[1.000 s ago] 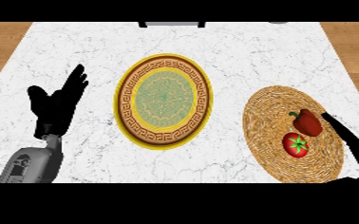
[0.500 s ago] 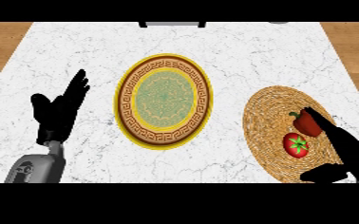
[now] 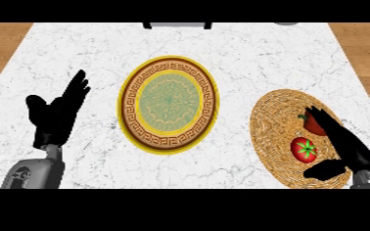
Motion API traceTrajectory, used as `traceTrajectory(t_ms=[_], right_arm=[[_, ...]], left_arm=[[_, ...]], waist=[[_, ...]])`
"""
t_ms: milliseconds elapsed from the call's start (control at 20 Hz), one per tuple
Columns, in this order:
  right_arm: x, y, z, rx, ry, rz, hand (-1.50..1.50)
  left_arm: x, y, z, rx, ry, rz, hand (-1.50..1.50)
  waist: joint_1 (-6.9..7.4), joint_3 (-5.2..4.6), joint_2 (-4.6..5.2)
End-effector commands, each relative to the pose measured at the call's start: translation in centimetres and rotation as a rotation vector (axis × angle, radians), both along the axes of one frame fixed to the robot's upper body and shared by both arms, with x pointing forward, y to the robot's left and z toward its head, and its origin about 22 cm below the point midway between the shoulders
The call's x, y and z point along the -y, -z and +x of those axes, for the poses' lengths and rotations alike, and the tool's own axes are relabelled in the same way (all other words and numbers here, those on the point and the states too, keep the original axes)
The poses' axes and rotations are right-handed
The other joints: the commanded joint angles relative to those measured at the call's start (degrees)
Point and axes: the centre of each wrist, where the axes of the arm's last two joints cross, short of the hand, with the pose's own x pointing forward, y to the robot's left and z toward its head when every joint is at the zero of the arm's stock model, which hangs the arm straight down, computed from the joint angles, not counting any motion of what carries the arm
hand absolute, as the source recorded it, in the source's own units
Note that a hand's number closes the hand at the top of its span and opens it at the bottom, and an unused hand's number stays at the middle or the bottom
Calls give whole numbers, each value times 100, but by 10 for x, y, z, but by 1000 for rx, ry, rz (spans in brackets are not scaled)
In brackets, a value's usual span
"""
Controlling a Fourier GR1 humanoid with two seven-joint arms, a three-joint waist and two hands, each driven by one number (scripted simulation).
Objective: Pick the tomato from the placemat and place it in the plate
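A red tomato (image 3: 304,149) with a green stem lies on a round woven placemat (image 3: 278,127) at the right. My right hand (image 3: 342,144) is just to the tomato's right, open, its fingers stretched over the mat's far side and its thumb below the tomato, not closed on it. A red object (image 3: 311,123) lies partly hidden under those fingers. The plate (image 3: 169,103), yellow-rimmed with a brown patterned ring and green centre, lies in the middle of the counter. My left hand (image 3: 57,112) rests open at the left, fingers up.
The white marble counter (image 3: 260,58) ends at wooden floor on both far corners. Grey objects show at the far edge, one near the middle (image 3: 177,25) and one at the right (image 3: 287,23).
My right hand has come further in over the placemat, its thumb now showing below the tomato. The left hand has barely moved.
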Motion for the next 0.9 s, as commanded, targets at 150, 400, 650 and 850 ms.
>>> traceTrajectory(t_ms=[150, 400, 650, 850], right_arm=[[1, 15, 4, -85, -149, 2, 150], [-29, 22, 8, -10, -153, 38, 150], [-19, 19, -17, 41, -115, 43, 150], [-184, -4, -5, 171, -448, 68, 150]], left_arm=[[19, 12, 0, 3, -1, -11, 0], [-3, -1, 6, 6, 11, 0, 0], [-7, 11, -6, 4, -8, 0, 0], [14, 8, 4, -11, 50, -16, 0]], waist=[[23, 35, 27], [30, 35, 28], [-23, 32, 16], [211, 5, 6]])
